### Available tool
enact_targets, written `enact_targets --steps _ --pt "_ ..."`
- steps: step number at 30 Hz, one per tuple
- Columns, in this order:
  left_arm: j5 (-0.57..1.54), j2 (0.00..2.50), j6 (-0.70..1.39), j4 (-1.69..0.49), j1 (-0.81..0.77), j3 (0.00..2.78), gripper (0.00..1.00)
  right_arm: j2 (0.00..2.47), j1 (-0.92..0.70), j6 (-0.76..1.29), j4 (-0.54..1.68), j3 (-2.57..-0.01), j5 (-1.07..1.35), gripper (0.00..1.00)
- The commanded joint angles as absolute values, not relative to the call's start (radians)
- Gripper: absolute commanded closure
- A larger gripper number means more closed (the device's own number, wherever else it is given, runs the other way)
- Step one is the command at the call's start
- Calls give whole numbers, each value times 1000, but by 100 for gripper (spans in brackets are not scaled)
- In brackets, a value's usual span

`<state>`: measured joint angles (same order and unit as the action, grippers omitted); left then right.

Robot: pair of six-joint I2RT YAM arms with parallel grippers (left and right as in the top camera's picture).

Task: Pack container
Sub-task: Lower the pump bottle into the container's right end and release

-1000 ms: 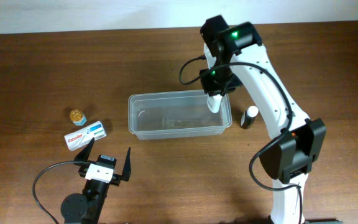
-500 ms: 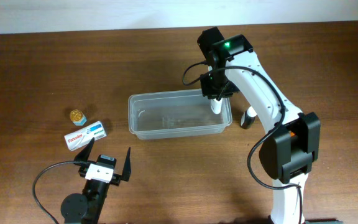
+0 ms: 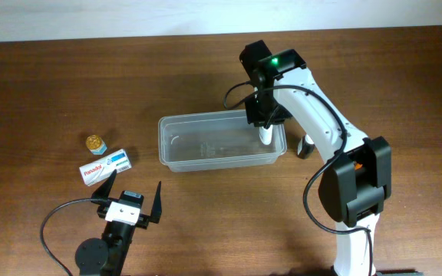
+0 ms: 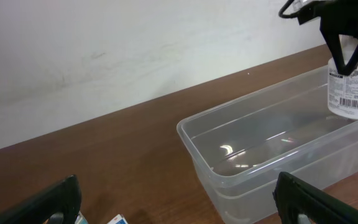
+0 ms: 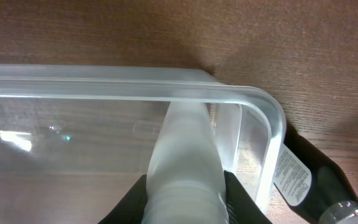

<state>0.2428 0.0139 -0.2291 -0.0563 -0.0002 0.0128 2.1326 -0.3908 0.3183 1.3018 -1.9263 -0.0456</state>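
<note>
The container [image 3: 206, 147] is placed mid-desk [image 3: 67, 77], its right end under the right arm. The right pincer [image 3: 265, 124] is closed on the top of a white labelled bottle [image 4: 352, 90], held upright w/ its lower part inside the container's right end. A dark bottle [image 3: 305, 146] is seen just outside that end. The left pincer [image 3: 135, 188] is spread wide, nothing held. A Panadol box [image 3: 104, 166] & a small gold-topped jar [image 3: 94, 143] are set at left, well apart from the container.
</note>
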Motion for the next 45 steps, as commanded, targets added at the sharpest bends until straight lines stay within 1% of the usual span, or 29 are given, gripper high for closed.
enact_targets --steps 1,30,45 --pt "240 7 -241 -61 3 9 1 2106 -401 331 1285 -1911 -68 86" --pt "240 7 -241 -62 3 9 1 2133 -400 331 1241 -1906 -88 85" --pt "240 7 -241 -61 3 9 1 2133 -399 330 1203 -1853 -106 85"
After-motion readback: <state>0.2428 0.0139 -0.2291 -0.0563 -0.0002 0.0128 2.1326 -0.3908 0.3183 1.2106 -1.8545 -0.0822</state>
